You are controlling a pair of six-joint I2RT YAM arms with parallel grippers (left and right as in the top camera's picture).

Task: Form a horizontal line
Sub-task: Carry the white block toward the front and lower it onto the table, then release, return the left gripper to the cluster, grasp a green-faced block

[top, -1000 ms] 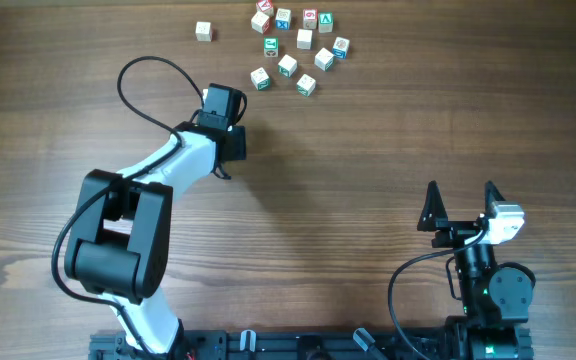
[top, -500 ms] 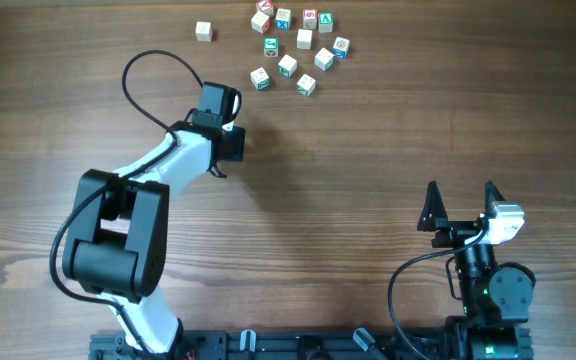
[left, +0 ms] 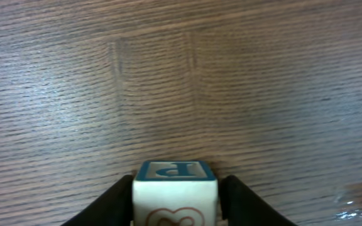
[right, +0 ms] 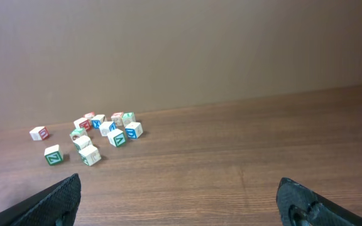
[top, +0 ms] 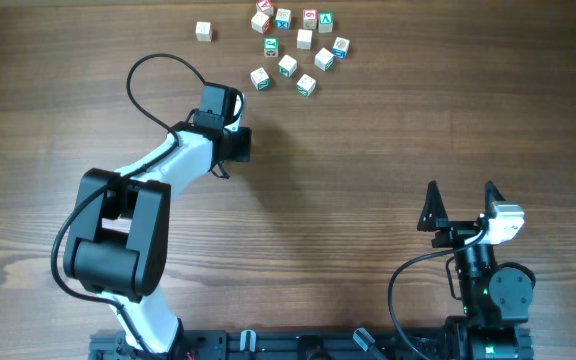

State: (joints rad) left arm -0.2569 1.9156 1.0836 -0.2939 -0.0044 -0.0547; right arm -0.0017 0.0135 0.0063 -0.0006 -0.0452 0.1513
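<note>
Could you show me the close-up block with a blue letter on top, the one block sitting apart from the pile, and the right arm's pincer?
Close-up block (left: 175, 169): left wrist view, on its top face.
Lone block (top: 203, 32): overhead view, on its top face.
Right pincer (top: 461, 188): overhead view, midway between its fingertips.

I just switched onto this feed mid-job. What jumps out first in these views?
A pale wooden cube with a blue P on top sits between the left gripper's fingers, low in the left wrist view; it is gripped. A loose cluster of cubes lies at the top of the overhead view, with one lone cube to its left. The right gripper stands wide open and empty near its base.
</note>
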